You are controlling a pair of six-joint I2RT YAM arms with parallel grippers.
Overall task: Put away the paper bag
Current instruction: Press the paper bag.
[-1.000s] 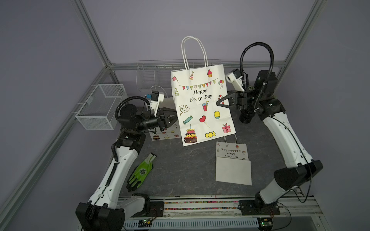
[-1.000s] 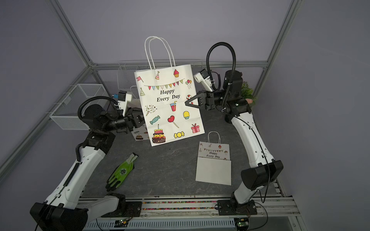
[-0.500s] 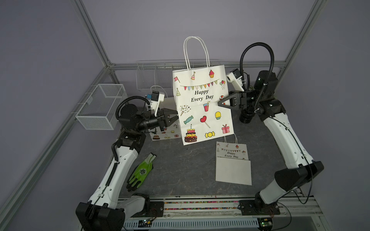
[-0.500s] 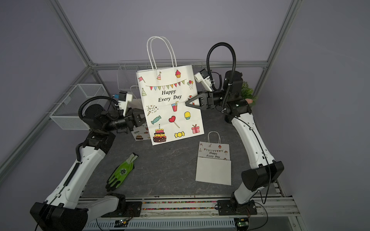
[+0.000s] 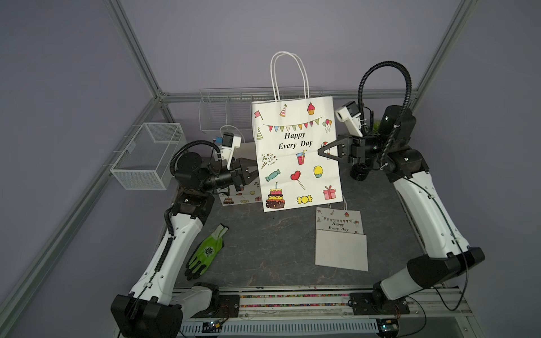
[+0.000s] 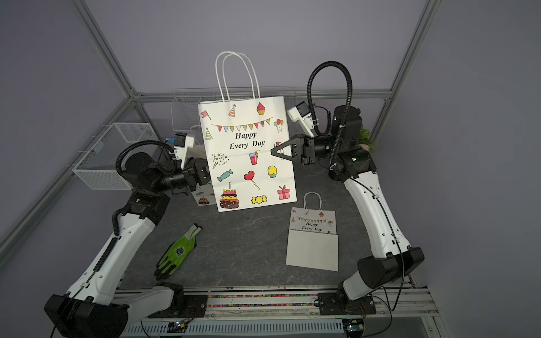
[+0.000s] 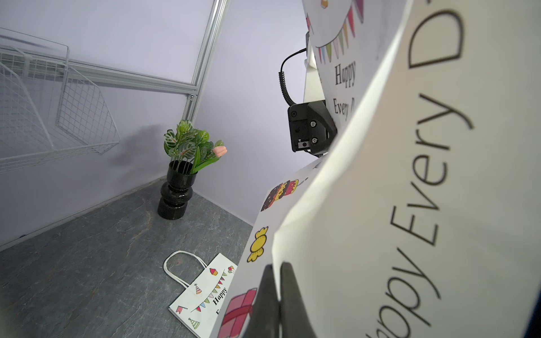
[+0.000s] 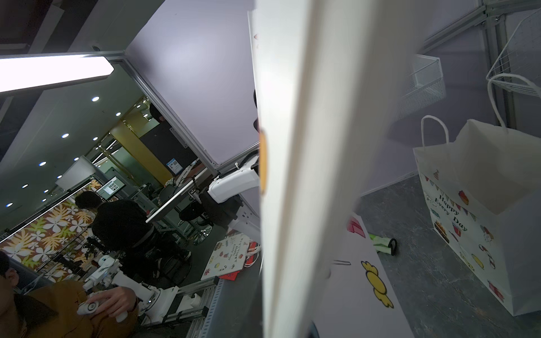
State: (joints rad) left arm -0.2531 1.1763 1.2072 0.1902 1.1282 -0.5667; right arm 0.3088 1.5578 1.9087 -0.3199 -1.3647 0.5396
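Note:
A large white paper bag point(image 5: 295, 158) point(image 6: 248, 158) printed "Happy Every Day" is held up in the air above the table between my two grippers, handles up. My left gripper point(image 5: 251, 172) point(image 7: 276, 266) is at its left edge. In the left wrist view the two black fingers are pressed together on a fold of the bag point(image 7: 409, 204). My right gripper point(image 5: 319, 152) point(image 6: 272, 152) pinches the bag's right edge at mid height, its fingers meeting at a point. In the right wrist view the bag's edge point(image 8: 292, 175) fills the middle and hides the fingers.
A smaller folded bag point(image 5: 341, 240) lies flat at the front right. Another open bag point(image 8: 483, 219) stands behind my left gripper. A green glove point(image 5: 206, 253) lies at the front left. A mesh basket point(image 5: 146, 158) and a wire rack point(image 5: 222, 114) hang on the walls. A black vase point(image 7: 175, 193) with a plant stands in the back right corner.
The right gripper opened briefly and has shut again on the bag's right edge. The bag has shifted slightly to the right and hangs more upright. The left arm has hardly moved.

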